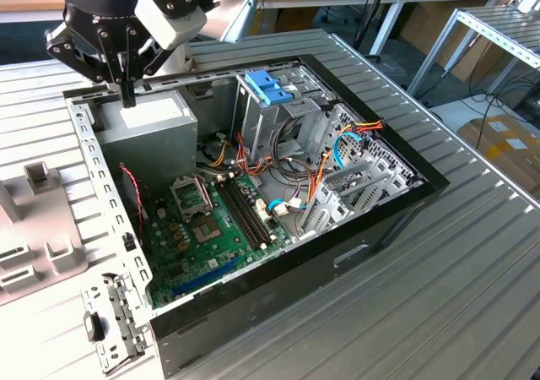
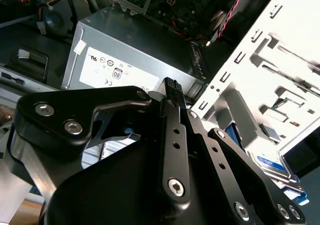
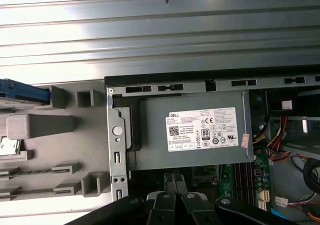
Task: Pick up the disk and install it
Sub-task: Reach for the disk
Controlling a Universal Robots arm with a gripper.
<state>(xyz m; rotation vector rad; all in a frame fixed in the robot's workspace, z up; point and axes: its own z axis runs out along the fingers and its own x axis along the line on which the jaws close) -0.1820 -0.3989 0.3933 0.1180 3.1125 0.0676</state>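
Gripper (image 1: 127,98) closed, fingers pressed together, nothing between them; both wrist views show the two black fingers side by side with no gap. It hangs over the rear corner of the open PC case (image 1: 287,287), fingertips pointing down just above the grey power supply (image 1: 152,131); can't tell if they touch it. The disk (image 3: 24,92) is not in the case: in the first wrist view its blue rail shows on the grey fixture (image 3: 55,130) outside the case's rear wall, well apart from the gripper. The rest of the disk is cut off at the picture's edge. Case lies on its side on a ribbed metal table (image 1: 439,295), lid off. Inside are a green motherboard (image 1: 202,236) beside the power supply, loose coloured cables, and a tall grey drive cage (image 1: 253,122) with a lighter blue bracket (image 1: 268,86) on top. In the exterior view the fixture sits at the left, just beside the case.
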